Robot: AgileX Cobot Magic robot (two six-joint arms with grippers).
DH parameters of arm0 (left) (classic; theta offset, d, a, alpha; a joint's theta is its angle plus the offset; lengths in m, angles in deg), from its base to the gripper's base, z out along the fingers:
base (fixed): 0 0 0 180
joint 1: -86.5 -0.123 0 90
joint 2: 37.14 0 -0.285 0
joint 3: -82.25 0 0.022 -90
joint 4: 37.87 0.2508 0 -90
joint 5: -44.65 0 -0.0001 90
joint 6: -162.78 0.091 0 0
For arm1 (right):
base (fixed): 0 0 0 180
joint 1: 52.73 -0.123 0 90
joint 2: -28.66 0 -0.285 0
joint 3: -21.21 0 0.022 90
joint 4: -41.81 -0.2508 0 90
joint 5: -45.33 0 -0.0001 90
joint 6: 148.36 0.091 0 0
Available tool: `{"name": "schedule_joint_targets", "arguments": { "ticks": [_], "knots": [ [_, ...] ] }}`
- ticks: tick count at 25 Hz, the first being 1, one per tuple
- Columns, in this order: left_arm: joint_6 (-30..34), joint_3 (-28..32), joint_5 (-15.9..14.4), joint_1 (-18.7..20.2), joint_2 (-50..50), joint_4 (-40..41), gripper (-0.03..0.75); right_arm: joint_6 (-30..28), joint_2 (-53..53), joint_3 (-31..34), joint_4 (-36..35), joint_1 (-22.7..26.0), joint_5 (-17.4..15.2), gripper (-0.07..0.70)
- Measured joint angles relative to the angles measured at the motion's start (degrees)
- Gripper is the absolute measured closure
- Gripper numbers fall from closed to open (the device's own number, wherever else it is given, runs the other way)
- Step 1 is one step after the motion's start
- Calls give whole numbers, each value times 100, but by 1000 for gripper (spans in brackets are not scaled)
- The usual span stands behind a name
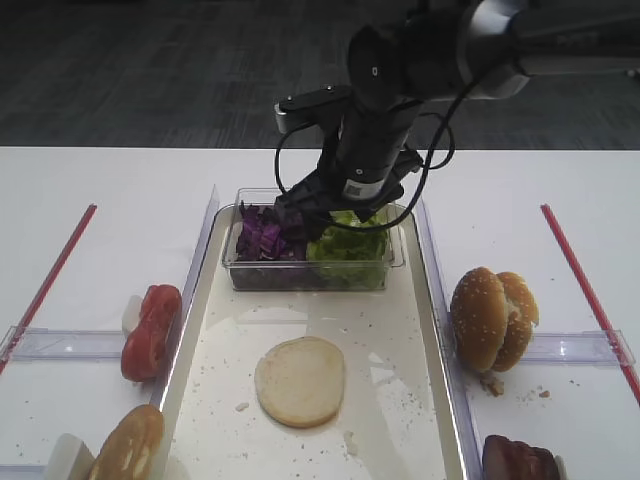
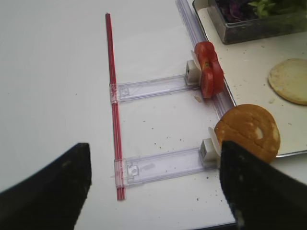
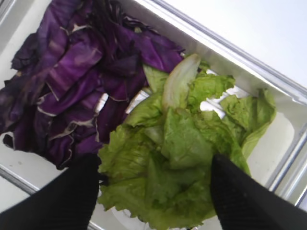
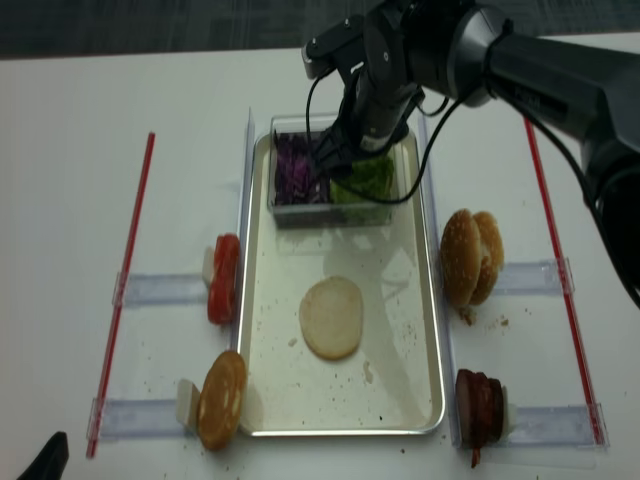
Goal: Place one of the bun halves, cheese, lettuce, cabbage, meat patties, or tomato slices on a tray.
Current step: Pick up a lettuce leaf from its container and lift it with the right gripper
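White tabletop, dark carpet beyond its far edge. We note the cream tray [image 1: 432, 300] at centre, crumb-speckled, with a pale bun round [image 1: 299, 380] on its near half and a clear tub [image 1: 233, 262] at its far end. The tub holds purple cabbage [image 3: 72, 76] on one side and lettuce [image 3: 177, 153] on the other.

The right gripper [image 3: 156, 187] reaches in from the far right, wrist bent steeply down into the tub. Its jaws stand fairly wide, straddling the lettuce heap, not yet pinched.

Risks, as we judge them: the leaves overlap loosely, so a bite could lift several or slip off. One finger sits near the cabbage and may drag shreds along.

The left gripper [image 2: 153, 191] hangs over the table's left near corner, spread wide, holding nothing.
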Motion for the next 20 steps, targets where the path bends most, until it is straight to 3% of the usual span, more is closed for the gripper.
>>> {"name": "schedule_joint_targets", "arguments": {
  "ticks": [20],
  "knots": [
    [0,0,0,0,0,0,207,45,362,-34,32,0,303,122]
  ]
}}
